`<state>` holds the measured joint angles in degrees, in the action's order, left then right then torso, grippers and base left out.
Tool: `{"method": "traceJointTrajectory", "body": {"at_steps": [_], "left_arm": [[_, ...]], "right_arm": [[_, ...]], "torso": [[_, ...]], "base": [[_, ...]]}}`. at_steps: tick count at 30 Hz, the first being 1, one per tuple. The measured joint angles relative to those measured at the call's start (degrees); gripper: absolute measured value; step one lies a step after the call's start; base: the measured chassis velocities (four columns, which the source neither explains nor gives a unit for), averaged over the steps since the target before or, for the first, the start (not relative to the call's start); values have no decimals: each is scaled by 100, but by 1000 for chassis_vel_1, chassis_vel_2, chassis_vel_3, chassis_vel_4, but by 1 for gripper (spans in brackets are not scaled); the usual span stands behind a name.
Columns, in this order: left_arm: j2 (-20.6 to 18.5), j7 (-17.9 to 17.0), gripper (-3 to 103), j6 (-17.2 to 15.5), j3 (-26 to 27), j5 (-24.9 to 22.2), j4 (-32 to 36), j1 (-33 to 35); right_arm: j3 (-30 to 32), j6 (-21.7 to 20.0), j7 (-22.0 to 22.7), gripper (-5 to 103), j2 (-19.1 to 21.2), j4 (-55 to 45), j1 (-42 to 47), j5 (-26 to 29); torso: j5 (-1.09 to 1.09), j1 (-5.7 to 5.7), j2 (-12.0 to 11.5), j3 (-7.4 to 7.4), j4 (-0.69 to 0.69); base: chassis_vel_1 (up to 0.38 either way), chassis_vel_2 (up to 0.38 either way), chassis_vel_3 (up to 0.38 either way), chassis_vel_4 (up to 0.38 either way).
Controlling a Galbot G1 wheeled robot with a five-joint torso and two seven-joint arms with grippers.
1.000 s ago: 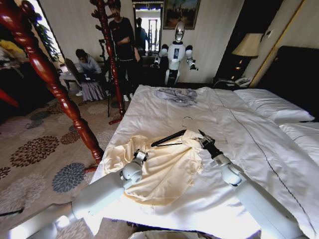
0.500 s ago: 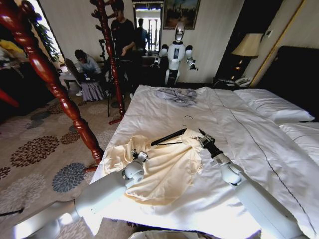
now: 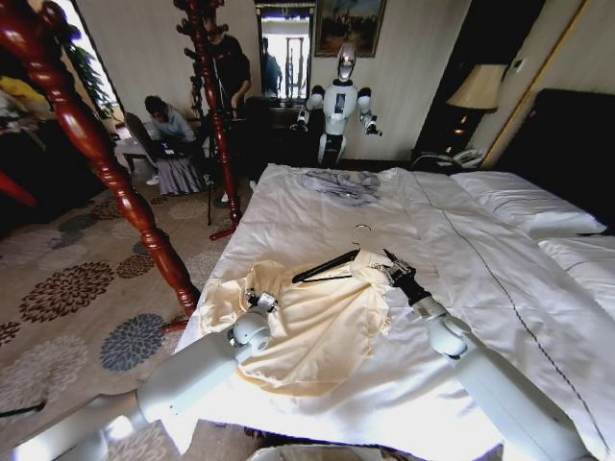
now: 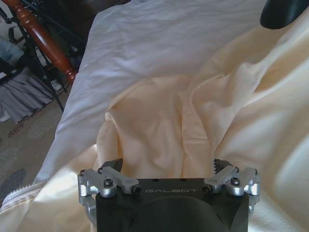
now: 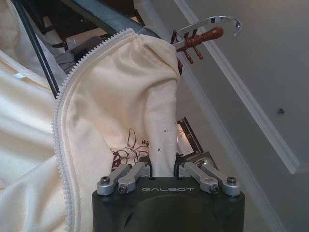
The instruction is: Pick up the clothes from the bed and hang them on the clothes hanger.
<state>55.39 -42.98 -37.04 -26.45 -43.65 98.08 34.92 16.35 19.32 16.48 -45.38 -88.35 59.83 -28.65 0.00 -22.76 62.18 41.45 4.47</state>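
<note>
I see the clothes [image 3: 317,322], a cream-yellow zip-up jacket, lying crumpled on the near-left part of the bed [image 3: 461,240], spread between my two arms. The clothes hanger [image 3: 325,266] is held up above the bed at the jacket's twelve o'clock edge, its black arm angled up toward one o'clock and its silver hook [image 3: 361,230] pointing further up the bed; the hanger's near end sits under or against the fabric by my right tool. The right tool [image 3: 388,268] is at the jacket's one o'clock corner, and in the right wrist view its fingers [image 5: 126,177] are pressed together on a bunched fold of the cream cloth [image 5: 120,106], with a white toothed zipper running along the lifted edge. The left tool [image 3: 258,300] rests at the jacket's nine o'clock side, just above the cloth; in the left wrist view its fingers [image 4: 110,169] stand apart with wrinkled fabric [image 4: 193,116] between and beyond them, nothing gripped. A smaller grey garment [image 3: 338,183] lies well apart at twelve o'clock, near the far edge of the bed. A reddish-brown wooden coat stand [image 3: 91,144] rises at ten o'clock, beside the bed on the patterned carpet [image 3: 67,288].
</note>
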Motion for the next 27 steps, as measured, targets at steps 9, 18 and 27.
{"method": "traceJointTrajectory", "body": {"at_steps": [9, 18, 27], "left_arm": [[-15, 46, 86, 115, 80, 160, -85, 65], [93, 77, 56, 144, 67, 169, -124, 32], [99, 57, 69, 101, -34, 86, -23, -67]], "right_arm": [[-33, 0, 0, 20, -43, 19, -16, -15], [-20, 4, 0, 20, -31, 21, 4, -21], [-26, 15, -4, 20, -61, 61, -35, -36]], "torso": [[0, 0, 0, 0, -1], [0, 0, 0, 0, 0], [1, 0, 0, 0, 0]], "base": [[0, 0, 0, 0], [0, 0, 0, 0], [0, 0, 0, 0]]}}
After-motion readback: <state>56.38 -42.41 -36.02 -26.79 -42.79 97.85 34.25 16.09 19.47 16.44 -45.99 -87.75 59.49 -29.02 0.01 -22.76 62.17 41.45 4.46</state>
